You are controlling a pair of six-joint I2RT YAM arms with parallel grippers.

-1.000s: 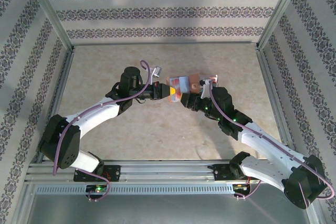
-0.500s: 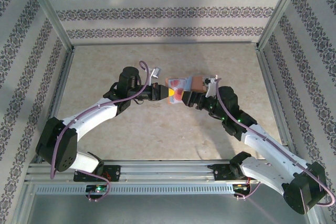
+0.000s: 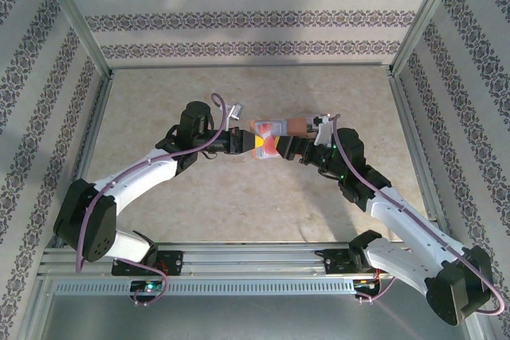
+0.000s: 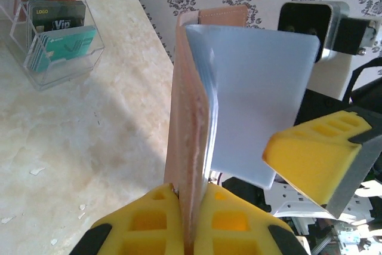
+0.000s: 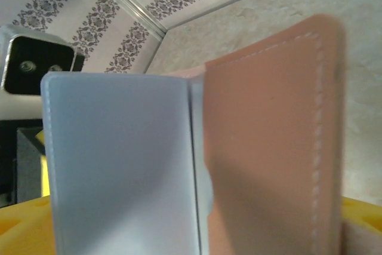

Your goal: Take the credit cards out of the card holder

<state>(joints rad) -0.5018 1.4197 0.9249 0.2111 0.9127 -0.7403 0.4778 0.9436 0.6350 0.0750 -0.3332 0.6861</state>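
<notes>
The card holder [image 4: 188, 88] is a salmon-pink wallet held upright above the table, with my left gripper [image 4: 191, 207] shut on its lower edge. A grey-blue inner leaf [image 4: 256, 88] fans out to the right of the pink cover. From above, the left gripper [image 3: 253, 142] meets the right gripper [image 3: 293, 146] at the table's middle. In the right wrist view the pink cover [image 5: 268, 147] and grey leaf [image 5: 119, 159] lie between my right gripper's [image 5: 191, 231] wide-apart, open jaws. One of its yellow fingers [image 4: 316, 153] sits beside the leaf's corner. Three credit cards [image 4: 57, 22] stand in a clear rack.
The clear plastic rack [image 4: 59, 58] stands on the beige tabletop [image 4: 89, 147] to the right of the wallet. Patterned walls [image 3: 255, 13] and metal frame rails [image 3: 410, 141] enclose the table on three sides.
My right gripper has opened wide and its arm has drawn back a little to the right. The left gripper stays shut on the card holder, nearly still.
</notes>
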